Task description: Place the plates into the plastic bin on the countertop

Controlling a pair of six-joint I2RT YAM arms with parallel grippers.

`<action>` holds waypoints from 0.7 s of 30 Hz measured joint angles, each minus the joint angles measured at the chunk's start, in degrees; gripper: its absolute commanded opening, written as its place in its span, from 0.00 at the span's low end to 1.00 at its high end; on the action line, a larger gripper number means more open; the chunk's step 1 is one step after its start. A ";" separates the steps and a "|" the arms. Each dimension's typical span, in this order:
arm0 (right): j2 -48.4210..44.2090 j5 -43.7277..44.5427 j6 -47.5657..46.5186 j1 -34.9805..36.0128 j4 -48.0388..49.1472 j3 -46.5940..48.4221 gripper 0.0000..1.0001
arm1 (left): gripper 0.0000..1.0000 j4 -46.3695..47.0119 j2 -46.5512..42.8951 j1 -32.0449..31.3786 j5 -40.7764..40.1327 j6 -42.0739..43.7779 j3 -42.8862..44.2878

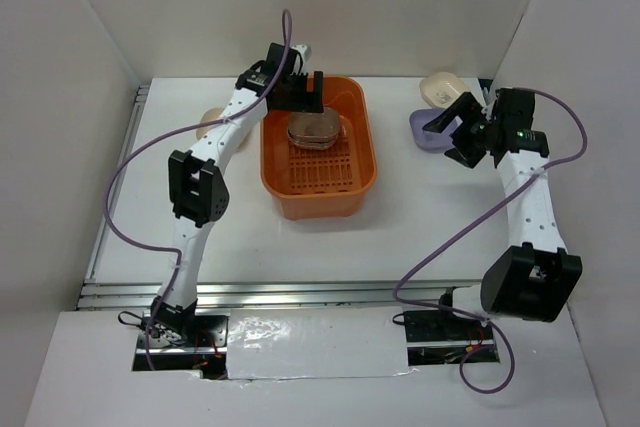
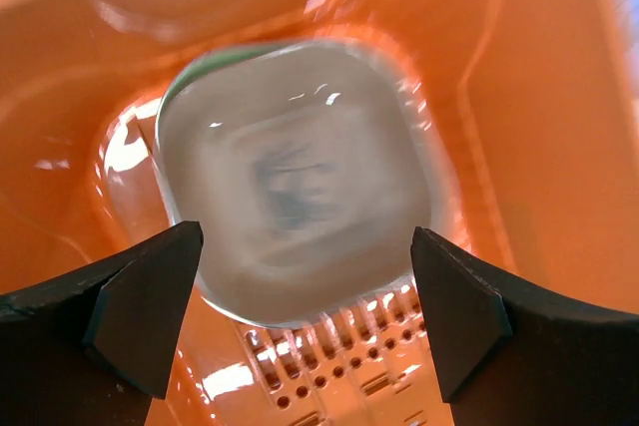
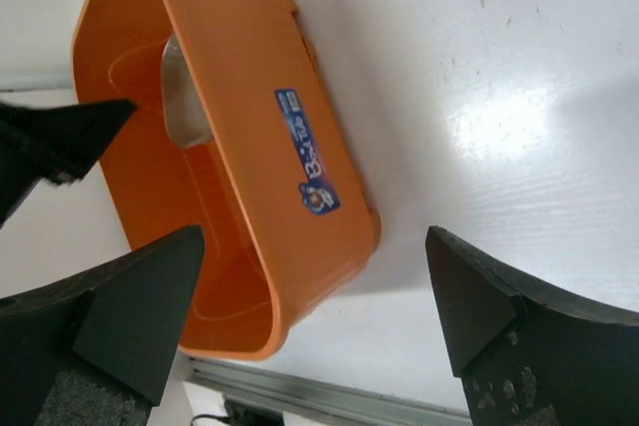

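The orange plastic bin (image 1: pixel 320 182) stands mid-table on the white countertop (image 1: pixel 420 237). A stack of plates (image 1: pixel 313 132) lies in its far half, brownish on top. In the left wrist view the top plate (image 2: pixel 300 207) looks pale grey with a dark centre print and a green rim behind it. My left gripper (image 1: pixel 297 95) hangs open and empty just above the stack. My right gripper (image 1: pixel 450 127) is open and empty at the right, over a purple plate (image 1: pixel 425 135). A cream plate (image 1: pixel 443 88) lies behind it. A brownish plate (image 1: pixel 208 123) lies left of the bin, partly hidden by my left arm.
The bin (image 3: pixel 230 177) shows in the right wrist view with a blue label on its side. White walls enclose the table on three sides. A metal rail (image 1: pixel 300 292) runs along the front edge. Purple cables loop off both arms.
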 measured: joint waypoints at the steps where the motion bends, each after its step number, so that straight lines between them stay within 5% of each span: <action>1: 0.42 0.28 0.44 -0.02 0.57 0.00 1.00 | 0.99 0.02 -0.44 -0.50 -0.63 -0.02 0.81; 5: 4.15 4.74 4.17 -0.35 4.48 -0.02 1.00 | 0.99 1.18 -7.13 -2.36 -3.52 -0.09 1.38; 13: 23.15 17.70 16.28 -2.21 11.65 1.14 1.00 | 0.99 3.80 -37.66 -8.07 -5.77 -0.76 -7.04; 21: 38.97 21.84 21.55 -2.86 13.20 10.62 0.98 | 0.99 -3.30 -58.25 -2.36 -9.05 -1.57 -25.70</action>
